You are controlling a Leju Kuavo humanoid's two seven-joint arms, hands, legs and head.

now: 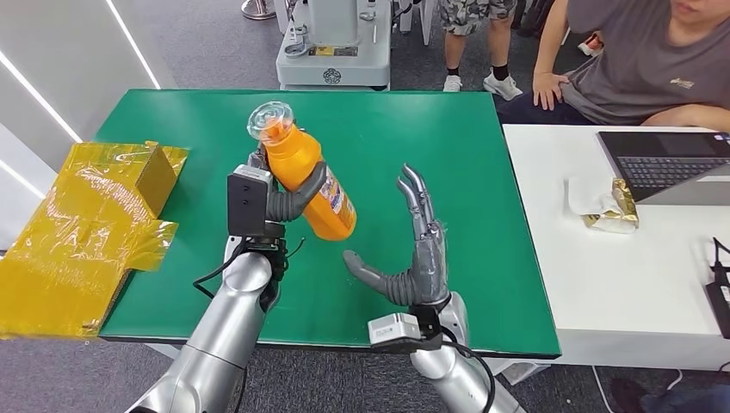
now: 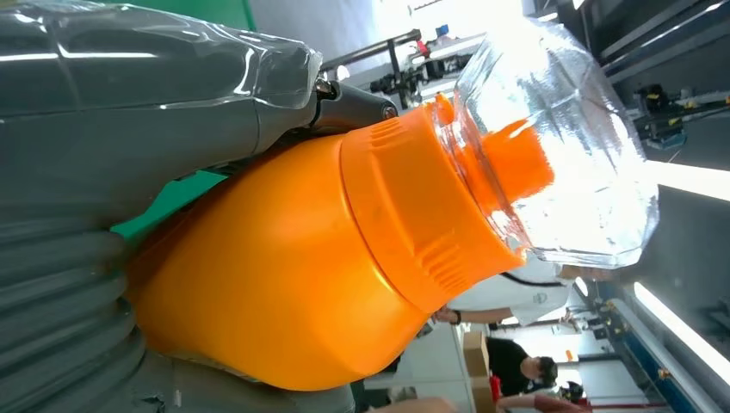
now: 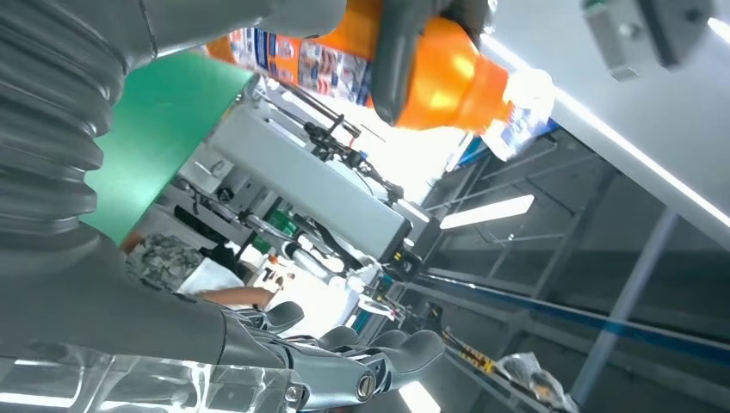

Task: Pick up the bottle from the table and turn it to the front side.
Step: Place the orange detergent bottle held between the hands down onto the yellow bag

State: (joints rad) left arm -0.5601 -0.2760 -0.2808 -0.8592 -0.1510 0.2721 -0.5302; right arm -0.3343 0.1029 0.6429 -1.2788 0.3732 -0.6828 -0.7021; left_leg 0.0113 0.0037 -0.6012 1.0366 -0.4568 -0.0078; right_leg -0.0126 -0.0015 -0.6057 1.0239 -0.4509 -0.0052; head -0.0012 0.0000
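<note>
Two hands are raised over the green table [image 1: 413, 112]. The left hand [image 1: 280, 200] grips the orange bottle [image 1: 310, 176] around its middle, thumb wrapped across the body, holding it clear of the table. The bottle's long axis is tilted: its clear cap [image 1: 269, 119] points up and away from the hand toward the far side, while its base slants down toward the right hand [image 1: 419, 249]. Its label [image 1: 338, 200] faces the right hand. That hand is just beside the bottle, empty, with fingers straight and thumb spread wide.
</note>
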